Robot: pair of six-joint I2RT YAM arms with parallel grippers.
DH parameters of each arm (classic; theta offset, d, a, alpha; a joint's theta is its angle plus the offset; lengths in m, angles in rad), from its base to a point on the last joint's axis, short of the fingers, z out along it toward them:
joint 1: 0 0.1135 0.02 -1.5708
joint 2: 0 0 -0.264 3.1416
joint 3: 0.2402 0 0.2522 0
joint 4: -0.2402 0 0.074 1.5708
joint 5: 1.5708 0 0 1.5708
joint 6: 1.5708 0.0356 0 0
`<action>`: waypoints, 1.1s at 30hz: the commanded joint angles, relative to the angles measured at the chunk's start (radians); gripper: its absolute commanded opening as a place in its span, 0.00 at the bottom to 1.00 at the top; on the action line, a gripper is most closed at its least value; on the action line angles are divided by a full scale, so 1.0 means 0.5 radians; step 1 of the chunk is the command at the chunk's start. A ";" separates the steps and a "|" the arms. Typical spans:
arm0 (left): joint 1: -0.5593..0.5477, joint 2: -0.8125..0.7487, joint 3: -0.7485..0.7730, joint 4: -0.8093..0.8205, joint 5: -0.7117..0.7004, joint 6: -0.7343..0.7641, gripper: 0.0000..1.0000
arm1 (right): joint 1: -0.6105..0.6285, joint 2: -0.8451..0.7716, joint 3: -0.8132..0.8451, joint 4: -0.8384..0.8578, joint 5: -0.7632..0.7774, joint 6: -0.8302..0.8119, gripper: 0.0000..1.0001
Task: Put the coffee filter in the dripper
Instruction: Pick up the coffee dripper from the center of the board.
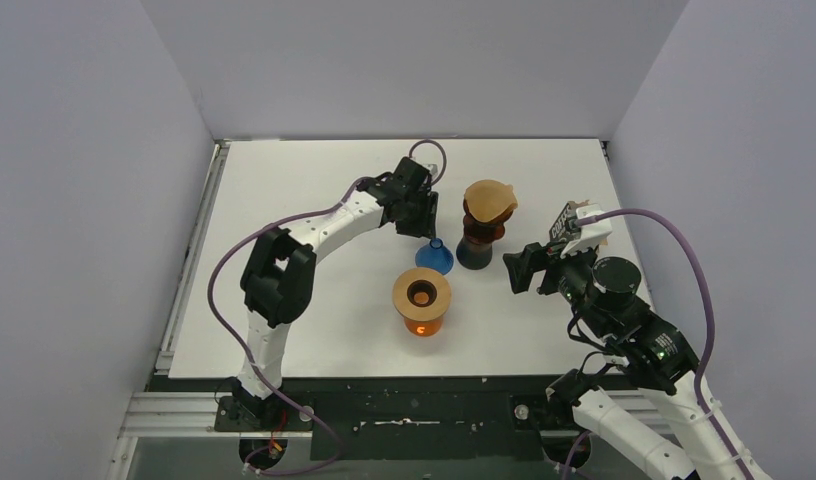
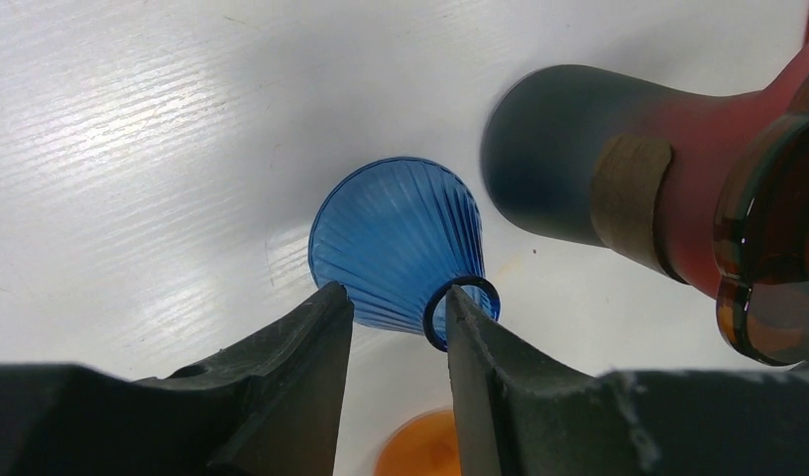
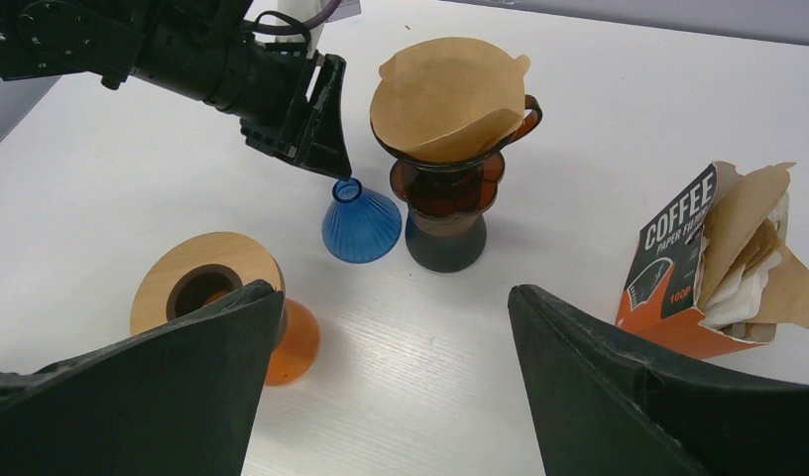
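The white table (image 1: pixel 284 200) carries everything. Seen from the top camera, the left arm (image 1: pixel 329 225) reaches toward 1 o'clock from its base, and the right arm (image 1: pixel 624 310) bends in toward 10 o'clock from its own.

The right gripper (image 3: pixel 396 397) is spread wide with nothing between its jaws, facing the amber dripper (image 3: pixel 445 188). The dripper sits upright on a dark stand (image 3: pixel 445 248) near the table's middle.

At about 3 o'clock from the dripper, a box of filters (image 3: pixel 678 258) stands open with papers fanning out. An orange vessel (image 1: pixel 421 300) with a wooden collar stands at 7 o'clock from the dripper.

The brown coffee filter (image 3: pixel 440 99) already rests in the dripper's mouth, opened into a cone.

A blue ribbed cone (image 2: pixel 396 238) stands wide end down at 8 o'clock, just beside the stand. The left gripper (image 2: pixel 396 291) hangs over its small top ring (image 2: pixel 432 319), jaws parted and clamping nothing. The right finger may touch that ring; I cannot tell.
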 commanded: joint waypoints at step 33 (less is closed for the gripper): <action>-0.069 -0.080 0.085 -0.165 -0.255 0.134 0.00 | -0.010 0.044 0.043 0.066 -0.025 0.065 0.88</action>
